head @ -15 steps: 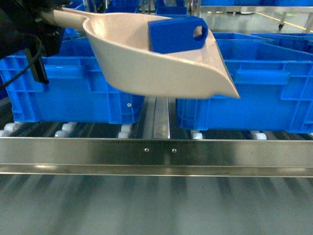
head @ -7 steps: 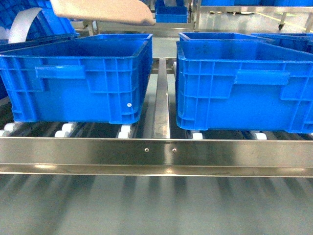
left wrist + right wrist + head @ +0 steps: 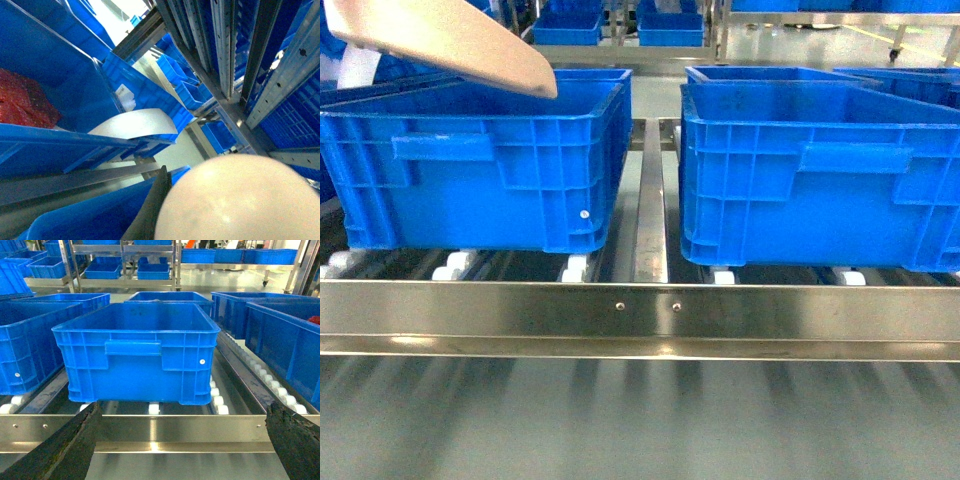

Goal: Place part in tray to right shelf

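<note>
Bright, even overhead light; glare streaks the steel rail point(image 3: 640, 318). The near scoop point(image 3: 235, 200) is blurred, and the lower foreground smears.

The shelf point(image 3: 640, 318) is faced squarely and from close by in the head view, its front rail being seen slightly from above with two blue crates behind it and the tray point(image 3: 450, 45) cut off at the upper left corner. From the right wrist view, set low and level just before the same rail, the right crate point(image 3: 137, 352) is framed between the two dark fingers point(image 3: 65, 450) of the right gripper point(image 3: 180, 440). The left wrist camera is rolled sideways and looks about level across the rack, very near the tray's rounded cream surface.
</note>
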Robot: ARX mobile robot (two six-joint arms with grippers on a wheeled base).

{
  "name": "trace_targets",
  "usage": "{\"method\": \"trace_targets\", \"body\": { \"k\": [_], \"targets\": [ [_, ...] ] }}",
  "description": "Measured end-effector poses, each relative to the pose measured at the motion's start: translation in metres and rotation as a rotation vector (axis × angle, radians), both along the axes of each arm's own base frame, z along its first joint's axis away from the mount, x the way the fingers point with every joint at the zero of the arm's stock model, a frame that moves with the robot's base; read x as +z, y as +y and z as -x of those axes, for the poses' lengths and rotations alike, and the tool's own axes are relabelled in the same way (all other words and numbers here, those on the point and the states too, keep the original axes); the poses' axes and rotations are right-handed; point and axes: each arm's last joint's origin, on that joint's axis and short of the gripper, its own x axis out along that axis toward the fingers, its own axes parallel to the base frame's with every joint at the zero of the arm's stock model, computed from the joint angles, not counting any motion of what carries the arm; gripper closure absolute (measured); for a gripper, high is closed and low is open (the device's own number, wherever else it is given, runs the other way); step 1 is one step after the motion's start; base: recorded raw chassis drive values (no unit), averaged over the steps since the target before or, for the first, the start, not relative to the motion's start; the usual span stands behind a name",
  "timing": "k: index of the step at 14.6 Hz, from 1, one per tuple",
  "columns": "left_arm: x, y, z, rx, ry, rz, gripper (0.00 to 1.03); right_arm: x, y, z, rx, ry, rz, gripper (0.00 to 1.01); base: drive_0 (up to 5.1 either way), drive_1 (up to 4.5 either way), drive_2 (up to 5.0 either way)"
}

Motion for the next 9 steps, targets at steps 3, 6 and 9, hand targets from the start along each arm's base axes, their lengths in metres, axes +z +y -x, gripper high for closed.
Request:
{"method": "trace_targets", "body": {
  "k": [3, 6, 9],
  "targets": [
    [0.009, 0.000, 0.001, 0.039, -0.020, -0.060, 0.91, 0.000, 0.000, 0.000, 0.000, 0.000, 0.000, 0.03, 0.0, 0.00, 0.0],
    [0.027, 0.004, -0.001, 0.062, -0.018, -0.153, 0.91, 0.000, 0.000, 0.000, 0.000, 0.000, 0.000, 0.03, 0.0, 0.00, 0.0],
    [0.013, 0.025, -0.008, 0.005, 0.036, -0.113, 0.91, 0.000, 0.000, 0.000, 0.000, 0.000, 0.000, 0.03, 0.0, 0.00, 0.0]
  ]
}}
